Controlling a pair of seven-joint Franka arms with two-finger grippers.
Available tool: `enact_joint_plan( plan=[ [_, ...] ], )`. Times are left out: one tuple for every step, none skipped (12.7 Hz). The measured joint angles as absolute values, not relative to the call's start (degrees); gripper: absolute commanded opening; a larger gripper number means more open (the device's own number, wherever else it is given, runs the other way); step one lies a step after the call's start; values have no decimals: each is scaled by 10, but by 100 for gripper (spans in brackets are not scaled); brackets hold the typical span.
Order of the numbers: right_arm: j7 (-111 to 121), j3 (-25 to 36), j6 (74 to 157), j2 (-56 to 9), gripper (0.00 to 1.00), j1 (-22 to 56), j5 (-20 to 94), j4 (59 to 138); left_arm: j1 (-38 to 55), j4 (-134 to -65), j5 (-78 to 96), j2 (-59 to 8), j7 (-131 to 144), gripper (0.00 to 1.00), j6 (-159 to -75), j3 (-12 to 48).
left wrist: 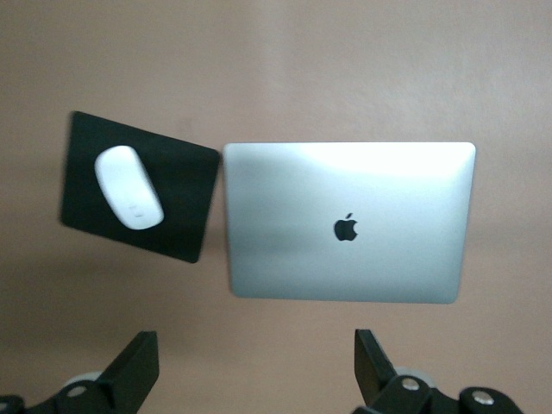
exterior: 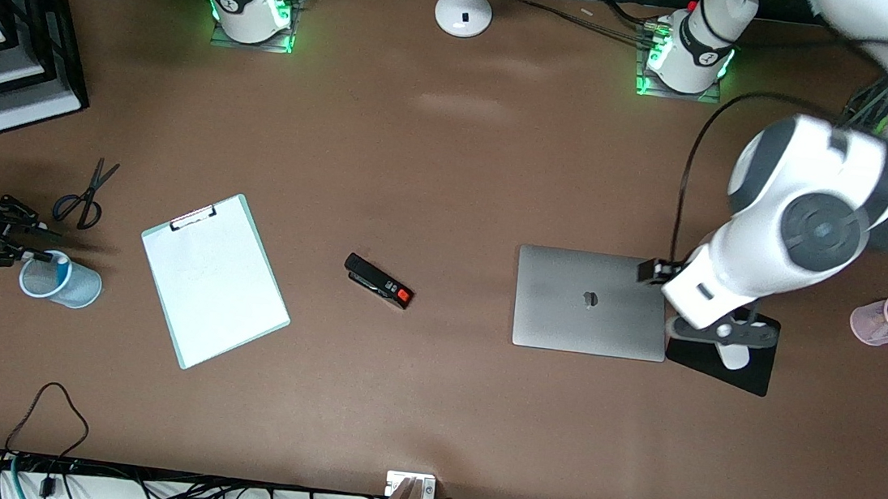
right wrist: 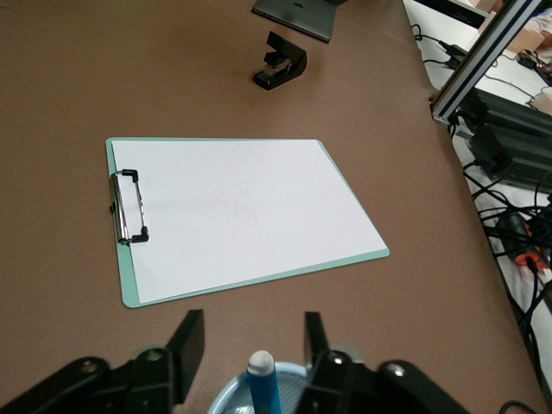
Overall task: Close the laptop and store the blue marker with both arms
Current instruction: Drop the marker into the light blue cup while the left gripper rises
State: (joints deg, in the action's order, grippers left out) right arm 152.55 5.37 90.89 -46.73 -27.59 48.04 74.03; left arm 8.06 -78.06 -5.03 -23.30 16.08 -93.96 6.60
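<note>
Bare table is seen between the stapler and the closed laptop; the mouse pad lies just beside the laptop toward the left arm's end, overhung by the left gripper, fingers spread; the clipboard, scissors and blue cup crowd the right arm's end.

The closed laptop lies on the worktop, with the mouse pad just beside it toward the left arm's end and a mouse on that pad. The stapler lies between laptop and clipboard. The marker stands in the cup, beside the clipboard toward the right arm's end.
</note>
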Motion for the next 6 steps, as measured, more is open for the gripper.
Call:
enact_joint_plan(
  plan=[
    [1513,54,909,-468,100,-278,480,740,68,-781,-50,-213,156,100,-928,66],
    [1496,54,908,-468,100,-279,480,740,60,-781,-50,-195,152,100,-916,66],
    [1470,55,907,-468,100,-279,479,738,57,-783,-50,-177,148,100,-909,66],
    [1432,55,906,-466,100,-279,476,734,57,-789,-50,-156,133,100,-904,66],
    [1388,54,905,-462,100,-278,467,733,56,-803,-50,-134,109,100,-903,67],
    [1347,54,903,-453,100,-277,455,733,52,-817,-49,-115,86,100,-903,67]
  ],
)
